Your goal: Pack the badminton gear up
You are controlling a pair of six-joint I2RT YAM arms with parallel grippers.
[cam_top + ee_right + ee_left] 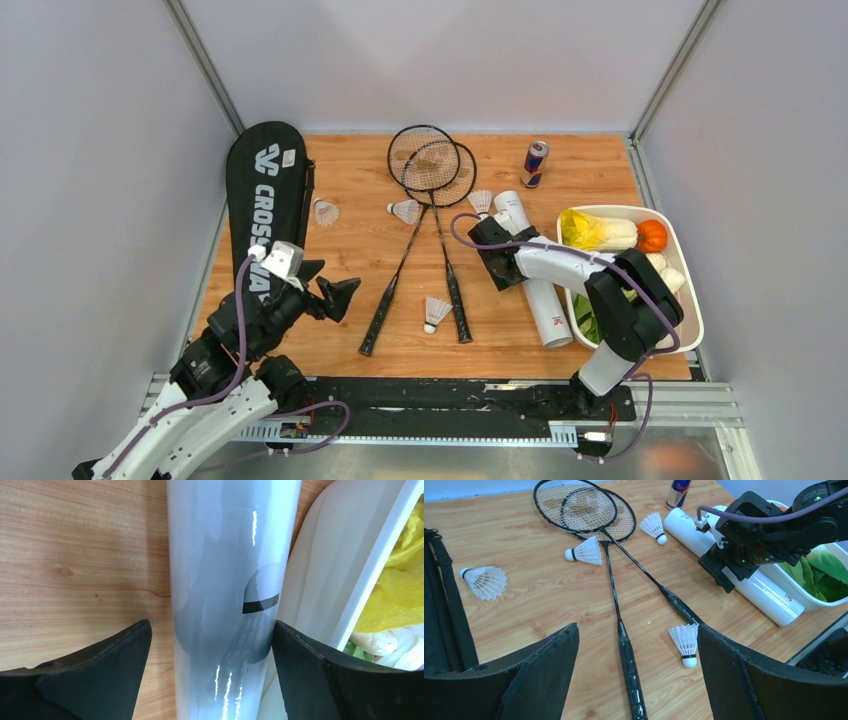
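Two black rackets (pixel 430 215) lie crossed at the table's middle, heads at the back. Four white shuttlecocks lie loose: one by the bag (pixel 326 212), one left of the shafts (pixel 405 211), one near the tube's top (pixel 481 201), one between the handles (pixel 437 312). The black CROSSWAY bag (pixel 265 195) lies at the left. My right gripper (pixel 500 255) is open and straddles the white tube (pixel 225 580), one finger on each side. My left gripper (pixel 328 285) is open and empty, raised near the racket handle (pixel 629 665) and a shuttlecock (pixel 685 642).
A white tray of vegetables (pixel 690 300) lies right against the tube's right side. A red-and-blue can (pixel 534 163) stands at the back behind the tube. Grey walls close in the table on three sides.
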